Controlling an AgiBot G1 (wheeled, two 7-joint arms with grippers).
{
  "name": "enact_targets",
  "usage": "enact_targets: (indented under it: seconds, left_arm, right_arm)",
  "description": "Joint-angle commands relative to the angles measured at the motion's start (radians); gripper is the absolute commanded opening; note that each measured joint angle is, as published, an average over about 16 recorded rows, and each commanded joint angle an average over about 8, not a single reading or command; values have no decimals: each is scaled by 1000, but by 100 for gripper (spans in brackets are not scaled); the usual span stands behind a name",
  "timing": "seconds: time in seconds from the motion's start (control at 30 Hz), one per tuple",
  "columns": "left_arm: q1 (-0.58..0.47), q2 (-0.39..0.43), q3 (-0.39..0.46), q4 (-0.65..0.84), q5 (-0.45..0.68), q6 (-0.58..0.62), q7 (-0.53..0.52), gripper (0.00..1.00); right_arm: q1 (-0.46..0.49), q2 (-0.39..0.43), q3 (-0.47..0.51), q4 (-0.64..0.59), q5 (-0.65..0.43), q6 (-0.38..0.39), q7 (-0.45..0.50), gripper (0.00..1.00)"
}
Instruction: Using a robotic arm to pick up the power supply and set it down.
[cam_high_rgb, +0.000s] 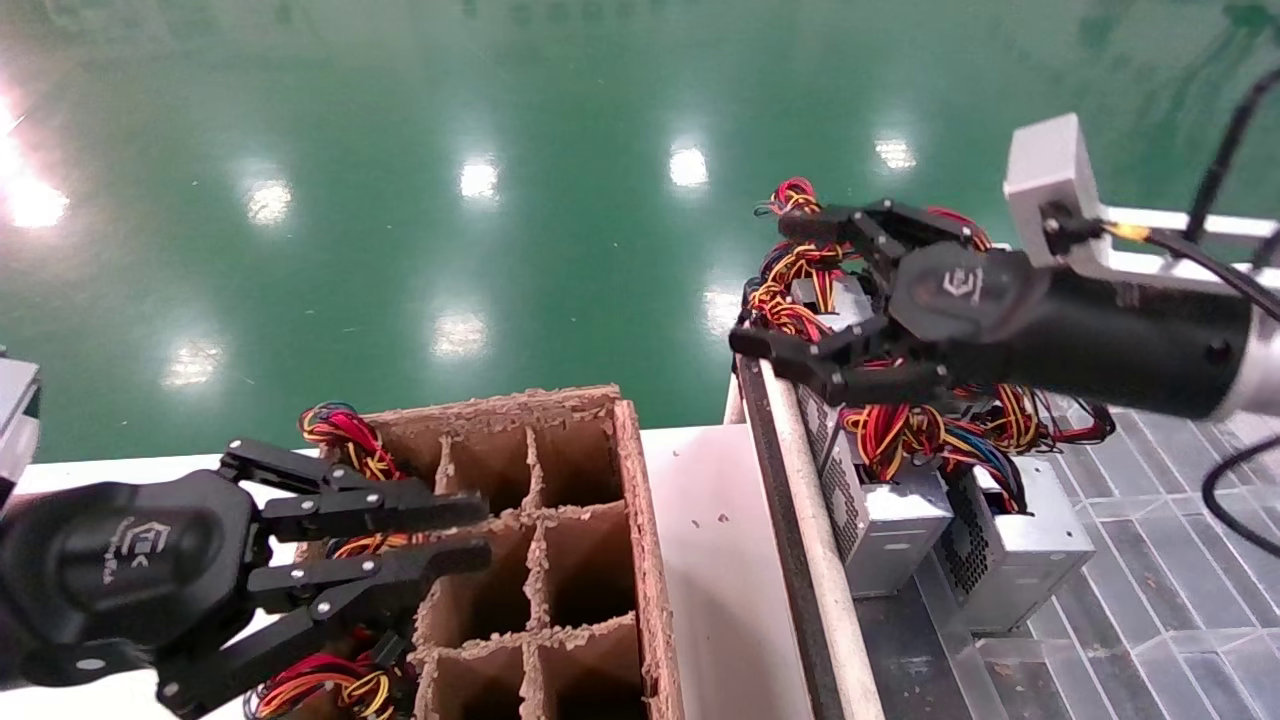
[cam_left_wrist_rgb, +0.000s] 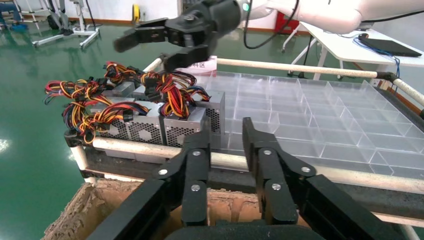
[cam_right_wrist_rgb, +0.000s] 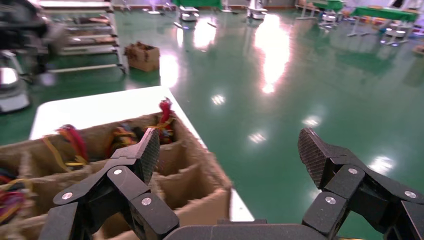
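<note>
Several silver power supplies with honeycomb grilles (cam_high_rgb: 890, 520) (cam_left_wrist_rgb: 145, 127) stand in a row at the rack's left end, red, yellow and black wires (cam_high_rgb: 900, 430) heaped on top. My right gripper (cam_high_rgb: 765, 285) (cam_left_wrist_rgb: 142, 52) hangs open just above that wire heap, holding nothing; in its own wrist view the open gripper (cam_right_wrist_rgb: 230, 150) frames green floor and the carton. My left gripper (cam_high_rgb: 480, 530) (cam_left_wrist_rgb: 226, 130) hovers over the cardboard carton, fingers parallel with a narrow empty gap.
A cardboard carton with dividers (cam_high_rgb: 560, 520) (cam_right_wrist_rgb: 165, 165) sits on the white table (cam_high_rgb: 710, 560); wire bundles (cam_high_rgb: 340, 430) poke from its left cells. A clear compartment tray (cam_left_wrist_rgb: 325, 115) fills the rack behind a pale rail (cam_high_rgb: 810, 560). Green floor lies beyond.
</note>
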Motion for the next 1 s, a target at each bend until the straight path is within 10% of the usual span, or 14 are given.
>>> enact_targets:
  seconds: [0.03,1.0]
  left_arm:
    - [0,0,0,0,0,0,0,100]
    - [0,0,0,0,0,0,0,100]
  right_arm:
    - [-33,13,19,40,13,-6,15,100]
    - [-437,179,253,533,171,-82,191,100]
